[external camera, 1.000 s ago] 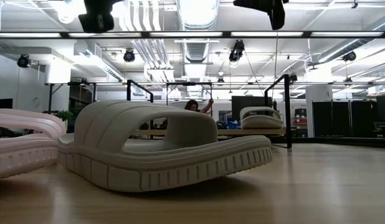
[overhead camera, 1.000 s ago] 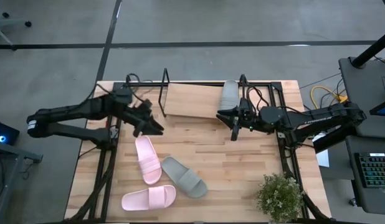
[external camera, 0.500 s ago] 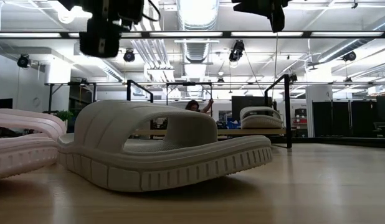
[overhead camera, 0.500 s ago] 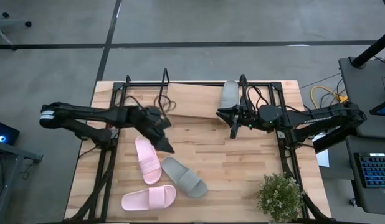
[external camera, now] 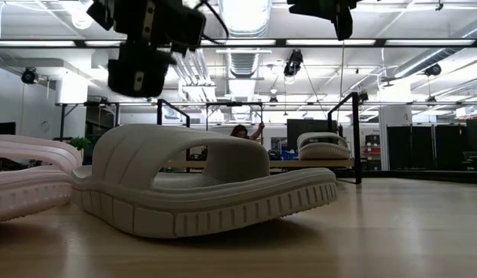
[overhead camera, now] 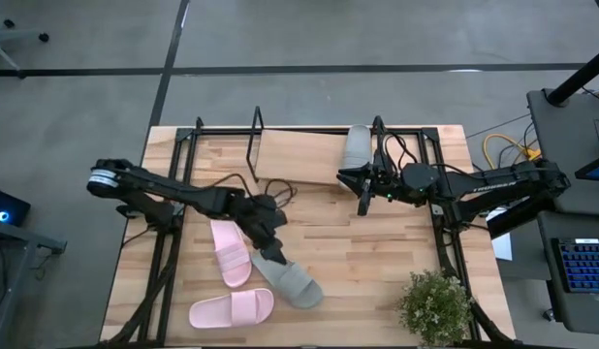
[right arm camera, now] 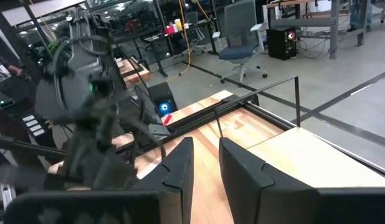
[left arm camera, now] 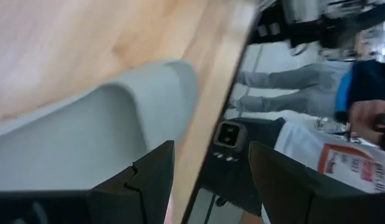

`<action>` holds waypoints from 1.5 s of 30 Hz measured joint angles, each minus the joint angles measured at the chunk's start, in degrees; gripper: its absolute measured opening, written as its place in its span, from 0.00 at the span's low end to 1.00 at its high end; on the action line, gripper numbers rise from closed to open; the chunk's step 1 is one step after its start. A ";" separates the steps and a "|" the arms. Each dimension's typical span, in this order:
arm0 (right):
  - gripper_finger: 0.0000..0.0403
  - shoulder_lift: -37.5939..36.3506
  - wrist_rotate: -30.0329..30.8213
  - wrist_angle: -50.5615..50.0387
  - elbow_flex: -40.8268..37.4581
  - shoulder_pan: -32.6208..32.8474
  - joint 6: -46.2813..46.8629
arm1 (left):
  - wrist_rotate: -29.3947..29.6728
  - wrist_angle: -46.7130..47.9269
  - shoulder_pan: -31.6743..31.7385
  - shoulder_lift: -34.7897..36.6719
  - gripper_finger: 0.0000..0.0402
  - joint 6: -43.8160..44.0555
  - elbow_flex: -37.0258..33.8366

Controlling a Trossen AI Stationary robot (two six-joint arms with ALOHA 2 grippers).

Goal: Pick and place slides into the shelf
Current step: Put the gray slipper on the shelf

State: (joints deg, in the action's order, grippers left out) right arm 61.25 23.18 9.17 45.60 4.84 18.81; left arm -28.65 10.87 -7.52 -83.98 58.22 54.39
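One light grey slide (overhead camera: 288,276) lies sole down on the table, close to the camera in the low view (external camera: 200,185). My left gripper (overhead camera: 271,244) hovers open well above its far end, clear of it (external camera: 142,69); the left wrist view shows the grey slide (left arm camera: 118,118) under the open fingers. Two pale pink slides (overhead camera: 230,250) (overhead camera: 232,308) lie to its left. The other grey slide (overhead camera: 358,147) rests on the shelf (overhead camera: 295,155) at its right end. My right gripper (overhead camera: 362,194) waits in front of that slide with a narrow gap between its fingers (right arm camera: 206,163).
A potted plant (overhead camera: 435,305) stands at the table's near right corner. The shelf's thin black uprights (overhead camera: 256,145) rise at its left end. Bare tabletop lies between the slides and the shelf. A person (left arm camera: 367,93) shows beyond the table's edge.
My left gripper has swung from the shelf's left end toward the table's near edge and right, coming down over the far end of the grey slide on the table. The slides have stayed in place.
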 joint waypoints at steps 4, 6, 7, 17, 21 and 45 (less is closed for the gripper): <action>0.19 0.00 -0.02 0.00 0.00 -0.02 0.00 | -0.05 0.18 -1.22 -3.70 0.48 3.12 0.04; 0.19 0.00 -0.05 0.00 0.00 -0.01 0.00 | -0.04 0.09 -1.84 -4.76 0.48 4.06 0.04; 0.19 0.00 -0.06 0.00 0.01 -0.02 0.00 | -0.07 0.10 -2.16 -5.16 0.48 4.43 0.04; 0.17 0.00 -0.17 -1.99 0.00 -0.02 0.02 | 0.58 0.10 -4.30 -9.02 0.48 4.64 0.07; 0.17 0.00 -0.17 -2.10 0.00 -0.02 0.01 | 0.62 -0.37 -4.35 -10.16 0.48 3.55 0.26; 0.18 -0.38 -0.19 -3.00 0.13 -0.02 -2.54 | -0.22 -9.63 -5.71 -15.94 0.47 -3.47 -0.42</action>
State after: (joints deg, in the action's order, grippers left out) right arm 60.87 22.98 6.17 45.74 4.82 16.27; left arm -28.87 1.24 -13.23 -99.92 54.75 53.98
